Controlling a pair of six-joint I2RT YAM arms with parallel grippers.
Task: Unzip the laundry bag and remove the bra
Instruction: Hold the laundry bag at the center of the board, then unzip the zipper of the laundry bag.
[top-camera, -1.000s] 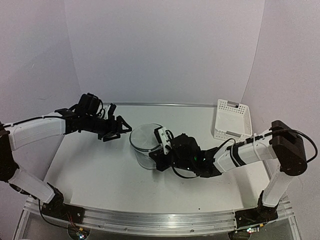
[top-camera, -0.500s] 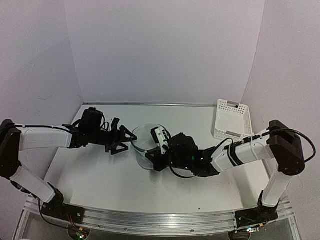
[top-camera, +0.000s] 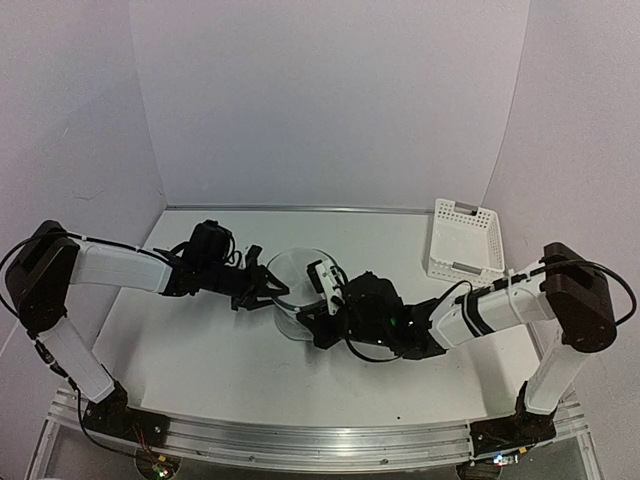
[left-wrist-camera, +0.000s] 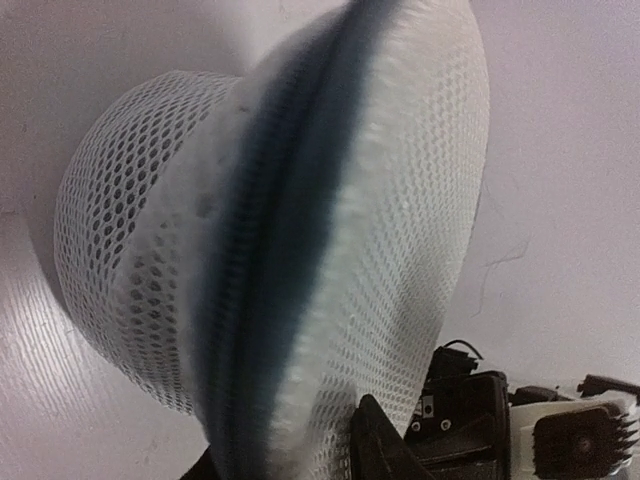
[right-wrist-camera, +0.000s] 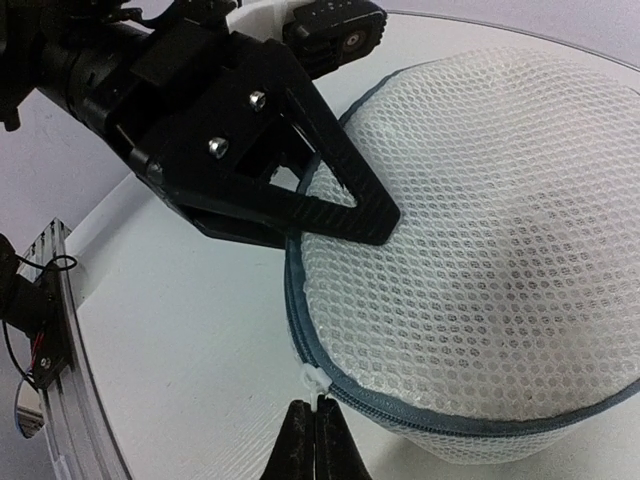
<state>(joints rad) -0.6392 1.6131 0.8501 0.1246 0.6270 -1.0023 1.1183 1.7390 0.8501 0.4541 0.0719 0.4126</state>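
Note:
The laundry bag (top-camera: 293, 272) is a white mesh pouch with a blue-grey zipper band, standing at the table's middle. In the right wrist view its domed mesh (right-wrist-camera: 480, 250) fills the right half. My right gripper (right-wrist-camera: 316, 425) is shut on the small white zipper pull (right-wrist-camera: 318, 380) at the bag's near edge. My left gripper (top-camera: 264, 291) reaches in from the left, and its jaws pinch the bag's rim. One of its fingers (right-wrist-camera: 330, 205) lies across the top edge. In the left wrist view the rim (left-wrist-camera: 270, 300) runs between the jaws of my left gripper (left-wrist-camera: 300, 455). The bra is hidden.
A white slotted plastic basket (top-camera: 462, 240) leans at the back right of the table. Both arms stretch low over the tabletop and meet at the bag. The table's metal front rail (right-wrist-camera: 50, 330) shows at the left of the right wrist view.
My left arm has reached right to the bag, and its wide jaws have narrowed onto the rim. The right gripper has stayed shut at the zipper pull.

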